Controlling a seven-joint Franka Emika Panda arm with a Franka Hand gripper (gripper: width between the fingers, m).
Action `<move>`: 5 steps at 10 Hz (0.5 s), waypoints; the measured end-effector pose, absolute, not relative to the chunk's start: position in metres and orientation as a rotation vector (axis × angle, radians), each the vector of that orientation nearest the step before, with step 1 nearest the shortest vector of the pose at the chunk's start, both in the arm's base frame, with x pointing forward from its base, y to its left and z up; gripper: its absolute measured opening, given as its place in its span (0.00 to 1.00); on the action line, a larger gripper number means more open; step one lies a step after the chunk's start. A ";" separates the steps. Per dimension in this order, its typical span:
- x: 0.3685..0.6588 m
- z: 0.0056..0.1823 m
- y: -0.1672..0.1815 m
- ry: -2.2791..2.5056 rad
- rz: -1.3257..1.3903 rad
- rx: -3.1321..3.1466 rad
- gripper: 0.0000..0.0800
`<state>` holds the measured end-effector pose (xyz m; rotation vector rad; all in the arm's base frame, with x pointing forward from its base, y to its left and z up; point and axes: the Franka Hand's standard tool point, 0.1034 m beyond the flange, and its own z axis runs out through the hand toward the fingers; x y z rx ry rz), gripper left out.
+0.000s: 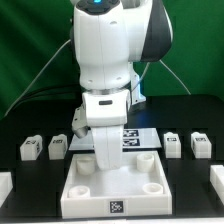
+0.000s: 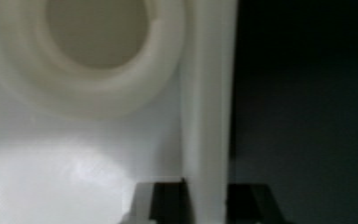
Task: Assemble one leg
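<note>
Well, my hand (image 1: 105,150) is down at the back edge of the big white tray-like part (image 1: 85,207), which lies flat on the black counter (image 1: 30,178) in the middle of the exterior view. From that camera my own wrist covers most of the fingers. They are nearly closed, but I cannot tell whether they have hold of anything.

The wrist view is very close and blurred. The pale surface of the tray-like part (image 2: 69,150) fills most of it, with one round corner hole (image 2: 96,35) ringed by a raised lip. A straight white edge runs through the picture, and beyond it everything is dark. Two dark shapes sit either side of that edge and may be my fingertips, but the picture is too soft to be sure.

All four legs lie on the counter in a loose row, level with the back of the tray-like part and apart from my hand. The far-left leg (image 1: 30,148) and the inner left leg (image 1: 57,147) are on the exterior view's left, near each other. The inner right leg (image 1: 172,143) and the far-right leg (image 1: 200,145) are on the exterior view's right. Each shows a black-and-white tag on its face.

The marker board (image 1: 140,138) lies flat on the counter just behind the tray-like part, partly hidden by my arm. The tray-like part carries a tag of its own on its front wall.
</note>
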<state>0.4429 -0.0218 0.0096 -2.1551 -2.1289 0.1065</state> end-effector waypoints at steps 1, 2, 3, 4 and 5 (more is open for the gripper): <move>0.444 0.010 -0.022 -2.131 0.102 -2.158 0.09; 0.444 0.010 -0.022 -2.131 0.101 -2.158 0.09; 0.444 0.010 -0.022 -2.132 0.100 -2.159 0.09; 0.444 0.010 -0.022 -2.132 0.099 -2.159 0.09; 0.445 0.010 -0.022 -2.132 0.099 -2.159 0.09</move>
